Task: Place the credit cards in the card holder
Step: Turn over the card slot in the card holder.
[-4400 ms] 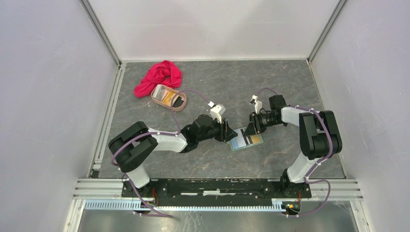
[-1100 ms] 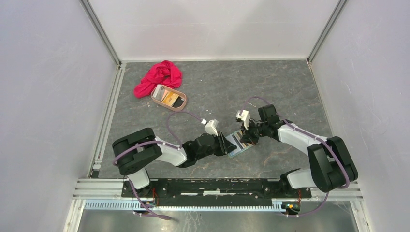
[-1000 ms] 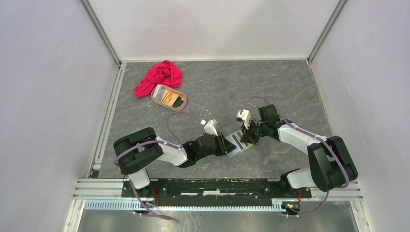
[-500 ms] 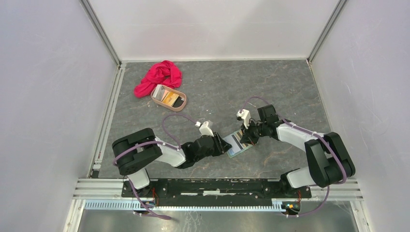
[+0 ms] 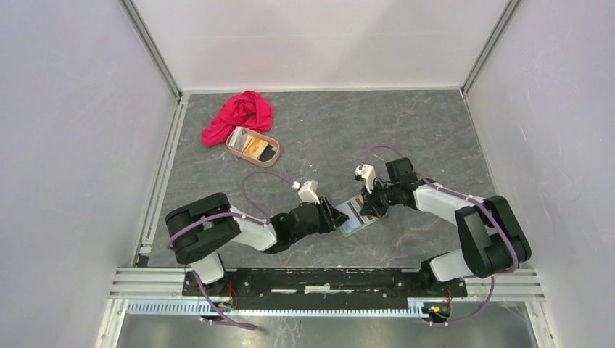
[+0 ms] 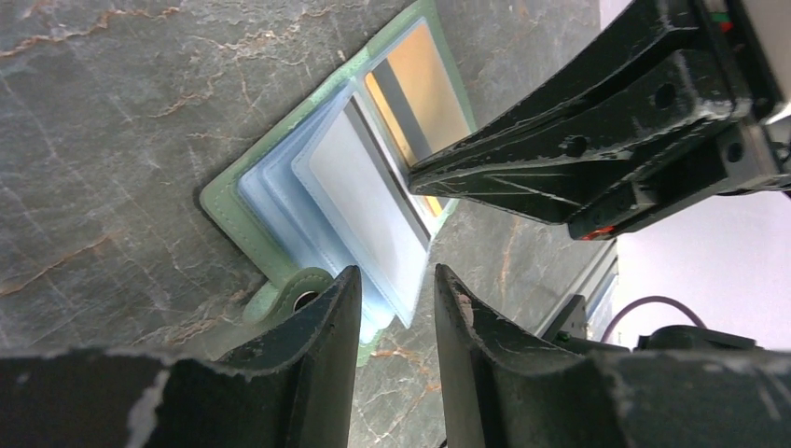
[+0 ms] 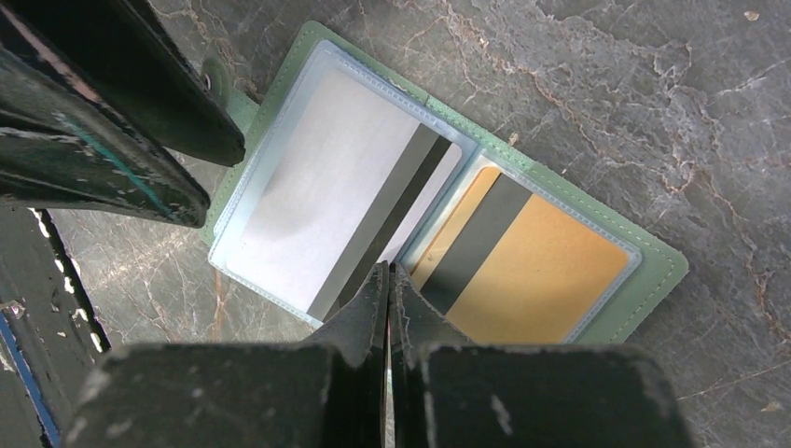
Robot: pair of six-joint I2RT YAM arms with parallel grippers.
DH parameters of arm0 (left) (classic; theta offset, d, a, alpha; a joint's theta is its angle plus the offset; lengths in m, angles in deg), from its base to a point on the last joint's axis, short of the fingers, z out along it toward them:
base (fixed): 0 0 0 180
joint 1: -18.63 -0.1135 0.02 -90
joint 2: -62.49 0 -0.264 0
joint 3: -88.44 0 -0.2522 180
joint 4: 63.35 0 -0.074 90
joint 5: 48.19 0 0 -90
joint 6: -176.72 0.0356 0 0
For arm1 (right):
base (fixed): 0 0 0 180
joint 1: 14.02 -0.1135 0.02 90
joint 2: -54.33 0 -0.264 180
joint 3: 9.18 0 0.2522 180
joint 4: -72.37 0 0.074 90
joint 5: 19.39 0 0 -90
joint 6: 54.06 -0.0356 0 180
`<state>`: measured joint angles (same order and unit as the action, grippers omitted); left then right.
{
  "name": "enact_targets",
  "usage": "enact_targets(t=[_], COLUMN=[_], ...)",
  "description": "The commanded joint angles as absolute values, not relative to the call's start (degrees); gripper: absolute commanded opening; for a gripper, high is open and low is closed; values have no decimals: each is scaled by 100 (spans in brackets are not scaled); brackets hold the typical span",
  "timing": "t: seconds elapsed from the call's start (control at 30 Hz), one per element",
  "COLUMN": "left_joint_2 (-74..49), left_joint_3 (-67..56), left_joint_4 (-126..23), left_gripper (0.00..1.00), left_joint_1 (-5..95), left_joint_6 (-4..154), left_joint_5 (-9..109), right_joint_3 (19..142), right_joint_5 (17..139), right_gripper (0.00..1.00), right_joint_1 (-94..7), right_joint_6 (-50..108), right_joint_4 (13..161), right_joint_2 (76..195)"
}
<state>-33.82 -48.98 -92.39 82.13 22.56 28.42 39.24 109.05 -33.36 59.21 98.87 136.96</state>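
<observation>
Card holder [image 5: 357, 215] lies spread flat on the tabletop [image 5: 406, 138] between both grippers, its long axis running from one to the other. Left gripper [image 6: 394, 280], jaws slightly parted and empty, straddles the near edge. Right gripper [image 7: 388, 273], closed and holding nothing, sets its tip at the central fold.

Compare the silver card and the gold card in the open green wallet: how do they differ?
Colour: the silver card is silvery-white, the gold card orange-gold.
Place: the silver card sits in the half of the card holder by the snap tab, the gold card in the other half.
Shared: both lie flat behind clear pockets, each with a dark stripe along its edge nearest the fold.
</observation>
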Motion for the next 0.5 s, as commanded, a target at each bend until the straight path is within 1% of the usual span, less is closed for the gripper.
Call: enact_targets(t=[0.0, 0.23, 0.47], left_joint_2=[-3138, -3183, -3226], left_joint_3=[-4957, -4984, -4807], left_joint_4=[-9606, -9633, -9219], left_gripper=[42, 42, 42], left_joint_1=[8250, 8244, 8244], left_joint_6=[1965, 1853, 1791], left_joint_5=[2730, 2692, 2643], right_joint_3=[4097, 4105, 4133], right_joint_5=[10847, 10826, 10827], right_gripper=[0, 0, 0], right_joint_1=[-3315, -3311, -3313], right_joint_6=[5879, 5879, 5888], right_joint_4=[9791, 9806, 9828], right_joint_2=[13788, 13818, 13860])
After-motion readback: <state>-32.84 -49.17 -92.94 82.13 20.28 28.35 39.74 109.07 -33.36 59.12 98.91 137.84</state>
